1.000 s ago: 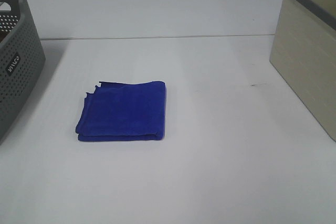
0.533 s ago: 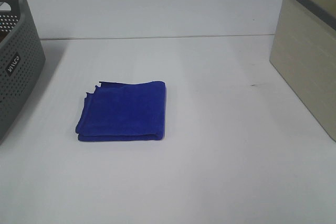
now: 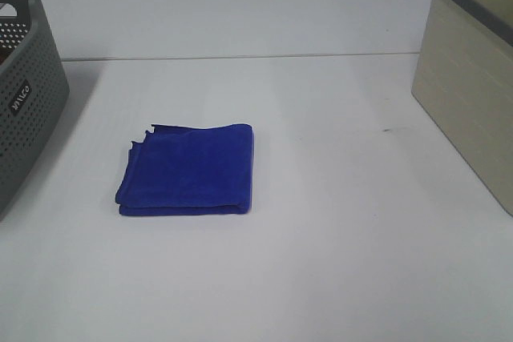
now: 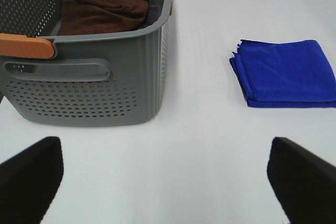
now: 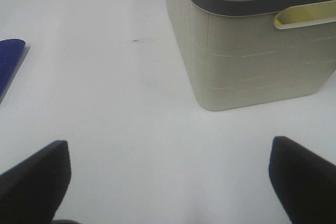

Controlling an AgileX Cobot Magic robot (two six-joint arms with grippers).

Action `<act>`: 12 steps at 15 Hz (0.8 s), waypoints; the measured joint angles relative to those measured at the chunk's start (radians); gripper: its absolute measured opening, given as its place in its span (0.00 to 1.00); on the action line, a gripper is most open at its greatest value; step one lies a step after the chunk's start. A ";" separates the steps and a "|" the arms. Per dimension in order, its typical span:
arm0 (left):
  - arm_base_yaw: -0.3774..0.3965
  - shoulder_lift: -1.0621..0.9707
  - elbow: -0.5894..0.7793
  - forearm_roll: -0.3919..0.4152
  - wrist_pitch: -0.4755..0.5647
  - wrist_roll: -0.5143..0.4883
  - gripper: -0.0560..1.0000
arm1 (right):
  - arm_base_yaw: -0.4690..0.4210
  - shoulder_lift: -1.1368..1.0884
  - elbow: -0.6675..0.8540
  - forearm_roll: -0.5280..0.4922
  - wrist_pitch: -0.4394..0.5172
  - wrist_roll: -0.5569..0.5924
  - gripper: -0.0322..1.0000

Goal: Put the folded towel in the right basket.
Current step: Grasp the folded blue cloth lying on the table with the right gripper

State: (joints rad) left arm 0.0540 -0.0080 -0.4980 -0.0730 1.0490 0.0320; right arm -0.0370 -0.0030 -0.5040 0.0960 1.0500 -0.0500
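The left tool (image 4: 167, 182) hangs with its dark fingers spread wide, holding nothing. The right tool (image 5: 168, 182) is likewise wide apart and empty. On the white table (image 3: 337, 222) the blue folded towel (image 3: 187, 170) lies flat, near the grey basket (image 3: 20, 94) but not touching it. That basket holds brown cloth (image 4: 102, 3) and bears a small label (image 3: 18, 95) whose white lettering is too blurred to read. The beige right basket (image 3: 473, 86) stands well apart from the grey basket, beyond the towel.
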 joint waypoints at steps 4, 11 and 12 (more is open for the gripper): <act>0.000 0.000 0.000 0.000 0.000 0.000 0.98 | 0.007 0.000 0.000 0.000 0.000 0.000 0.97; 0.000 0.000 0.000 0.000 0.000 0.000 0.98 | 0.007 0.000 0.000 -0.005 0.000 -0.008 0.97; 0.000 0.000 0.000 0.000 0.000 0.000 0.98 | 0.007 0.000 0.000 -0.005 0.000 -0.008 0.97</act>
State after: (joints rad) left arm 0.0540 -0.0080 -0.4980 -0.0730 1.0490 0.0320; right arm -0.0300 -0.0030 -0.5040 0.0910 1.0500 -0.0580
